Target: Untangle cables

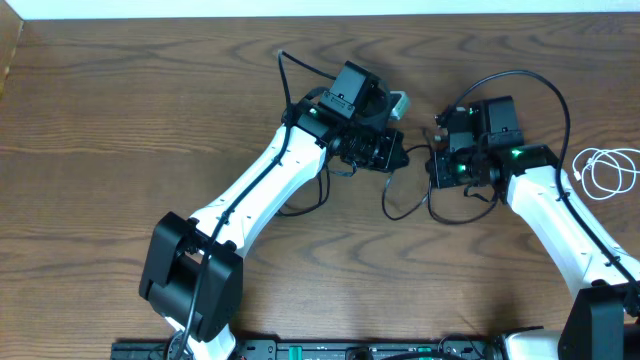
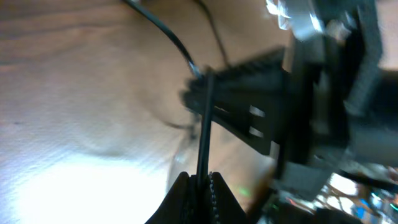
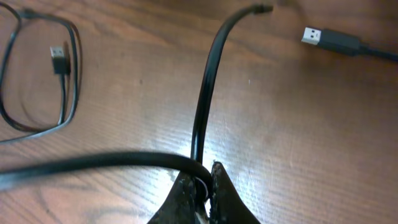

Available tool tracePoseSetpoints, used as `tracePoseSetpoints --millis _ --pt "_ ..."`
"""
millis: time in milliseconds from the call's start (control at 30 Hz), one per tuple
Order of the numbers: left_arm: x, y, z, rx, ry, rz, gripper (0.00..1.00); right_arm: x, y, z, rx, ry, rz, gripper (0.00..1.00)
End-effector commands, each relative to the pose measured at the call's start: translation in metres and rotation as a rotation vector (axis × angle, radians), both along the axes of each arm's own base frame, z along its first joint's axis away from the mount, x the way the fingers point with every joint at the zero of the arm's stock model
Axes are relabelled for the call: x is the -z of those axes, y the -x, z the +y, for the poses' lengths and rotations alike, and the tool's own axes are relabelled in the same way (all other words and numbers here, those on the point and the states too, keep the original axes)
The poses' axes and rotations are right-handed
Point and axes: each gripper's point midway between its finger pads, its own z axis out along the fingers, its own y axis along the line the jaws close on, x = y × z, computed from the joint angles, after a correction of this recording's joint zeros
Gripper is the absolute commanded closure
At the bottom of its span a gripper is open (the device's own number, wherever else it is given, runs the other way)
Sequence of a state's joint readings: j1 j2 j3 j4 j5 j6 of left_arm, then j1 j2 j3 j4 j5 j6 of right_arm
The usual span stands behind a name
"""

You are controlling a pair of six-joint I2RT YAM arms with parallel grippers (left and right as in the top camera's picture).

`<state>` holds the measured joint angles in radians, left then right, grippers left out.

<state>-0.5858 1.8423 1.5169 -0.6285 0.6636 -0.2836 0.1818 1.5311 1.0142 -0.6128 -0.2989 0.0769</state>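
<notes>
**Black cable** [image 1: 405,208]. Lies at the centre of the wooden table [image 1: 120,100]. Its slack loops rest between the two grippers and on their near side. The overhead view gives its overall lie but hides both grips behind the gripper bodies.

**White cable** [image 1: 608,172]. Coiled on its own at the right edge, well apart from the black cable. Only the overhead view shows it.

**Left gripper** [image 2: 198,182]. Jaws clenched on a strand of the black cable, which runs straight up from the pads. Only the left wrist view shows this grip. The other gripper's dark housing sits close by in that view, blurred.

**Right gripper** [image 3: 202,177]. Jaws clamped on the black cable. One strand arcs away to the far side and another sweeps off left. Only the right wrist view shows the following:
- a USB plug [image 3: 314,35] lying on the table at far right
- a second plug [image 3: 59,59] inside a dark loop at far left
</notes>
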Motion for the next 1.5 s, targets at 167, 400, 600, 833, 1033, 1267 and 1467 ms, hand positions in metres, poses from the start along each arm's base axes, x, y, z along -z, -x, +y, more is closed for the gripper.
tracePoseSetpoints --millis 167,400,600,833,1033,1267,1467 --pt "0.024 -0.038 0.044 -0.163 -0.254 -0.136 0.92 0.022 0.025 -0.056 0.181 0.280 0.126 0.99" --pt "0.027 -0.042 0.057 -0.188 -0.269 -0.115 0.92 0.023 0.027 -0.085 0.382 0.319 0.160 0.99" --pt "0.031 -0.038 0.059 -0.185 -0.280 -0.099 0.93 0.003 0.038 0.008 -0.179 -0.090 0.106 0.99" --pt "0.032 -0.028 0.053 -0.159 -0.246 -0.055 0.92 -0.012 0.043 0.031 -0.263 -0.236 0.085 0.99" --pt "0.027 -0.018 0.042 -0.110 -0.186 -0.021 0.75 -0.015 0.043 0.035 -0.278 -0.257 0.075 0.99" --pt "0.036 -0.016 0.043 -0.075 -0.205 -0.031 0.43 -0.018 0.043 0.038 -0.293 -0.282 0.066 0.99" --pt "0.042 -0.014 0.043 -0.069 -0.212 -0.006 0.41 -0.006 0.027 0.018 -0.169 -0.153 0.059 0.99"
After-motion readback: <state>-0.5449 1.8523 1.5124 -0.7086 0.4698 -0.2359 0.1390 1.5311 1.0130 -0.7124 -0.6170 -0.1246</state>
